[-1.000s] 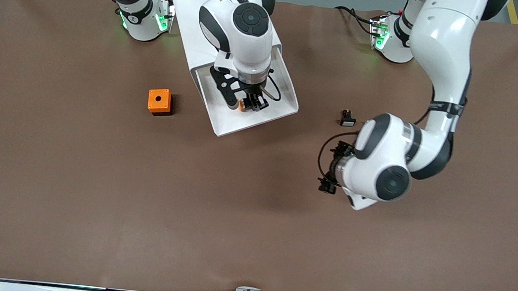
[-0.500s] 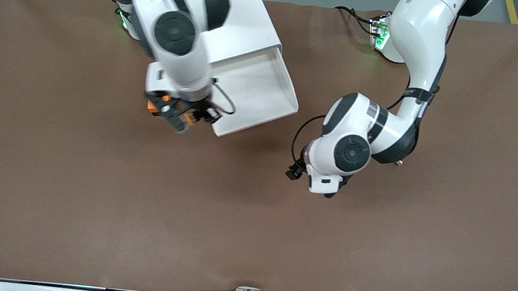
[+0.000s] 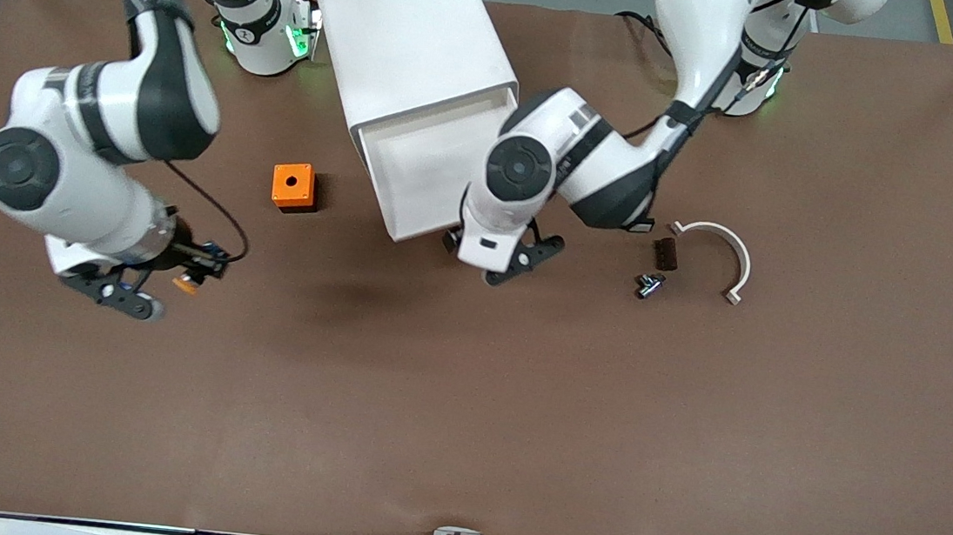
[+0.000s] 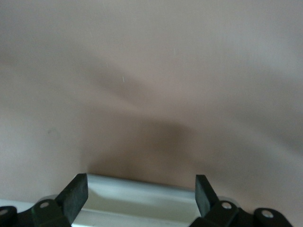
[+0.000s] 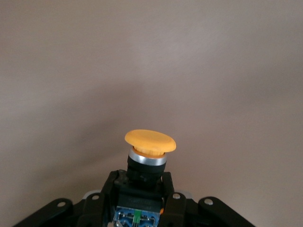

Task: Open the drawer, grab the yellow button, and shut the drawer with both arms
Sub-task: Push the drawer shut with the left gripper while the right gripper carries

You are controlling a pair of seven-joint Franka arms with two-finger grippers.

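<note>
Front view: we carry the button [image 3: 186, 282] clamped in our right gripper [image 3: 165, 277] at eight o'clock from the drawer [image 3: 424, 175]; our left gripper [image 3: 501, 261] meets its front.

Left wrist view: jaws spread, ready to push.

Right wrist view: cap clear.

- You have an orange cube [image 3: 293, 187] with a hole in its top sitting on the brown table [image 3: 463, 406], toward the right arm's end.
- You see a white curved piece [image 3: 732, 238] lying flat toward the left arm's end.
- A small dark block [image 3: 665, 253] lies just beside one end of that curve.
- A tiny black and metal part [image 3: 648, 283] lies near the block, a little nearer to the front camera.
</note>
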